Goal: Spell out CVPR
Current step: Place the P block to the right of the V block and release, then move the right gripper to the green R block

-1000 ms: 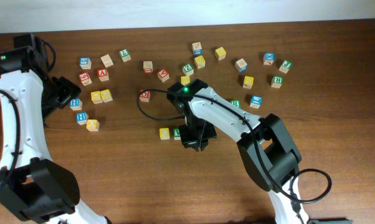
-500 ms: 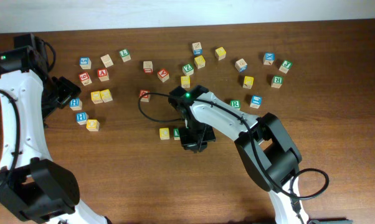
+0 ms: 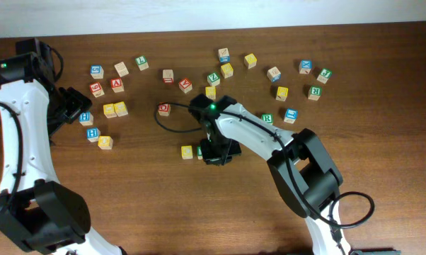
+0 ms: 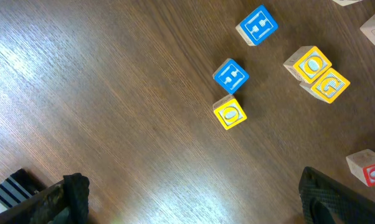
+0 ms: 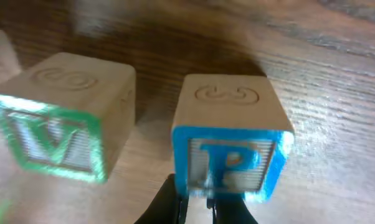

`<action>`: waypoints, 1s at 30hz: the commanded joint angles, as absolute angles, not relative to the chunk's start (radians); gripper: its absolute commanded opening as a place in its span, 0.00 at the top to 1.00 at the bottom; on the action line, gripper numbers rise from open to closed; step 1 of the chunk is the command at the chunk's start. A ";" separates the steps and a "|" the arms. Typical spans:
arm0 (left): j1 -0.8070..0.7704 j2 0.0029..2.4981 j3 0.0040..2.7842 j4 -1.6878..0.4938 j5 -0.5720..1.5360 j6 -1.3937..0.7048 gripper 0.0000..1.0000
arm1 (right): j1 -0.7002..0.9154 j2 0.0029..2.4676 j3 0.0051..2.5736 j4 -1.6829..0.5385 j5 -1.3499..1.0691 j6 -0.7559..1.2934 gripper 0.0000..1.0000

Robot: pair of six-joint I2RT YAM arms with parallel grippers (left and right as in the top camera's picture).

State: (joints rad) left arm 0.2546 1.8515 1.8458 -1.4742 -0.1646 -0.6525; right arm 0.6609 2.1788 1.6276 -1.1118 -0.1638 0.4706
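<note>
a robot lab bench, by the look of it. two white-and-black machine arms, the left arm [image 3: 15, 145] and the right arm [image 3: 259, 136], reach over a plain wood-grain counter [image 3: 383, 64]. the right arm has a green light [image 3: 211, 107] glowing on a joint. a black cable [image 3: 157, 117] trails loose across the wood. small wooden alphabet cubes [image 3: 187, 151] lie scattered over the counter. along the far edge runs a bare pale wall [image 3: 199, 14]. the scene is filmed from overhead and from both wrists.
</note>
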 commanded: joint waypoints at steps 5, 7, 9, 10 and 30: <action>0.258 1.851 1.848 -1.475 -0.169 -0.666 0.01 | 0.590 2.166 1.960 -1.374 -0.115 0.468 0.94; 0.258 1.851 1.848 -1.475 -0.169 -0.666 0.01 | 0.512 2.166 2.051 -1.425 -0.111 0.433 0.93; 0.258 1.851 1.848 -1.475 -0.169 -0.666 0.01 | 0.436 2.166 2.079 -1.437 -0.110 0.365 0.66; 0.258 1.851 1.848 -1.475 -0.169 -0.666 0.01 | 0.401 2.166 2.079 -1.438 -0.101 0.363 0.37; 0.258 1.851 1.848 -1.475 -0.169 -0.666 0.01 | 0.231 2.166 2.064 -1.541 -0.040 0.363 0.02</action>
State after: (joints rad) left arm 0.2546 1.8515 1.8458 -1.4742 -0.1646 -0.6525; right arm 0.2279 2.1777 2.0609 -1.5280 -0.0597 0.3653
